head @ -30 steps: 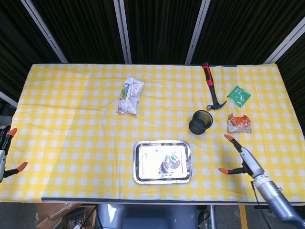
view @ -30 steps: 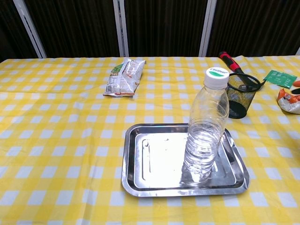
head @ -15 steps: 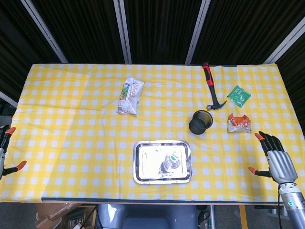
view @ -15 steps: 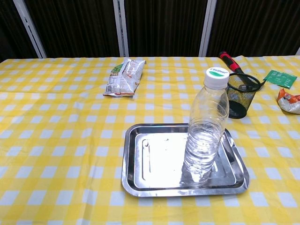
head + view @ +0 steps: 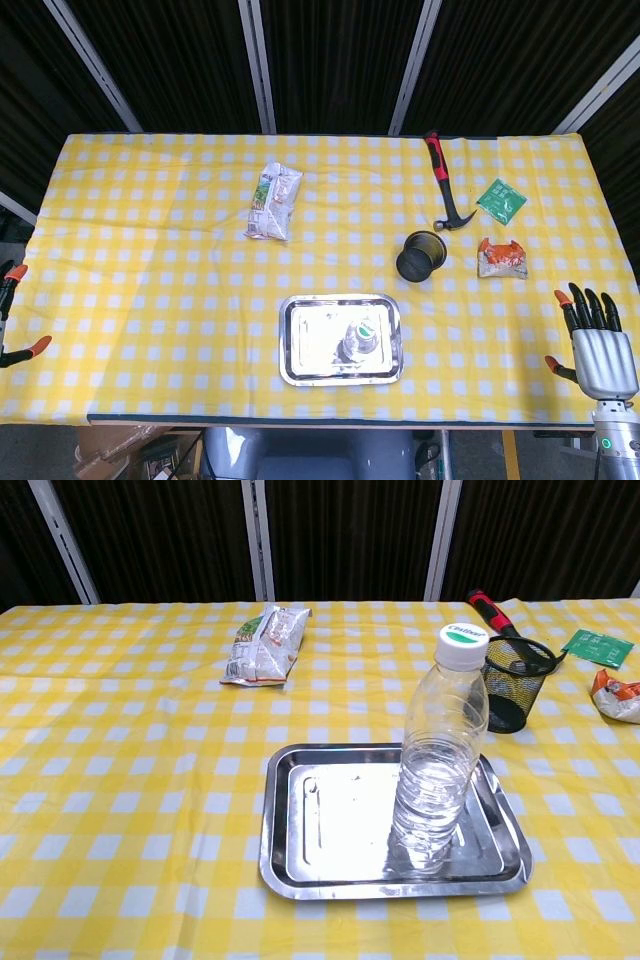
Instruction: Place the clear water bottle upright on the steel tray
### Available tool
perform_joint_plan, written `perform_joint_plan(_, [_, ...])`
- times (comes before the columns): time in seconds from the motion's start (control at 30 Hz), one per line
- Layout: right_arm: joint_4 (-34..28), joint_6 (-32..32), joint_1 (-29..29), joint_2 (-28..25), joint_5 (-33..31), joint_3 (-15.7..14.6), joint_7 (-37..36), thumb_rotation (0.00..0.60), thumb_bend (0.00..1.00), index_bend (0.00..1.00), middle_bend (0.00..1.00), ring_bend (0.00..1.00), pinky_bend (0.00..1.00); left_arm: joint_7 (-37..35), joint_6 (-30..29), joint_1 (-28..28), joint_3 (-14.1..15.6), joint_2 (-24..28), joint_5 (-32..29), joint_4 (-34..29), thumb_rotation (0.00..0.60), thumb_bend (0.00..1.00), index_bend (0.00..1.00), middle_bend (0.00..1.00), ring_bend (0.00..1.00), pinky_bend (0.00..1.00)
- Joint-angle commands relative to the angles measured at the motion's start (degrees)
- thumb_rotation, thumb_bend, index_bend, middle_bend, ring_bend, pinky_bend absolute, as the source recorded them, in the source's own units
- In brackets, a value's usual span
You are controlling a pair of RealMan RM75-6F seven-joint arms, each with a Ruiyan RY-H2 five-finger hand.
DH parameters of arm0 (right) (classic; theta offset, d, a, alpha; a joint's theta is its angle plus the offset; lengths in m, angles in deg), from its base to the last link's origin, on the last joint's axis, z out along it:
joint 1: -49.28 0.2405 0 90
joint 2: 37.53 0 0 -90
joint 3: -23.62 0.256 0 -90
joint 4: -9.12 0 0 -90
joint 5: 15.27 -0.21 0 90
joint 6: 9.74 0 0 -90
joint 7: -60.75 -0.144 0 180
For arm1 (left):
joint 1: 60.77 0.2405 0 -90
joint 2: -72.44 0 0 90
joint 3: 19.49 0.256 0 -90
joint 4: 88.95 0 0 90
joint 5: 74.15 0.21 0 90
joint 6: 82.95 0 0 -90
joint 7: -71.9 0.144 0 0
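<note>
Since the earlier frames the right hand (image 5: 603, 350) has drawn back from beside the tray toward the near right corner of the counter (image 5: 150, 250), and the left hand (image 5: 12, 315) has slipped a little further off the near left edge; nothing on the cloth has shifted. Of the left hand only orange fingertips show at the frame's edge, but they stand well apart, the hand spread open, and nothing is seen in it. Right of it, at far centre-left, lies one snack packet (image 5: 273, 202). Near centre sits one steel tray (image 5: 320, 865), and on its right half the one clear water bottle (image 5: 438, 755) stands upright, white cap on, touched by no hand. Further right stand one black mesh cup (image 5: 421, 256) and, beyond it, one red-handled hammer (image 5: 444, 182), then one green packet (image 5: 501, 200) and one orange wrapper (image 5: 501, 258). At the far right edge the right hand is released, fingers straight and apart, holding nothing, well apart from the tray. The placement looks complete; at most the arms may have to finish pulling clear.
</note>
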Motion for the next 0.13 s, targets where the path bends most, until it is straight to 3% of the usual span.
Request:
perform_joint_plan(0.03, [-1.29,-0.24,-0.17,-0.83,0.26,-0.04,0.31,0.6,0.14,0.12,0.04,0.0,0.0,0.02,0.39,-0.15,-0.08,-0.04,-0.36,0.21,0.6,0.19,0.05,0.0,0.0,0.0])
perform_joint_plan(0.13, [-2.15,-0.25,-0.31,-1.36,0.53,0.0,0.04,0.6,0.14,0.12,0.04,0.0,0.0,0.8,1.0,-0.46,-0.16,-0.36,-0.86,0.47,0.6,0.19,0.05,0.0,0.0,0.0])
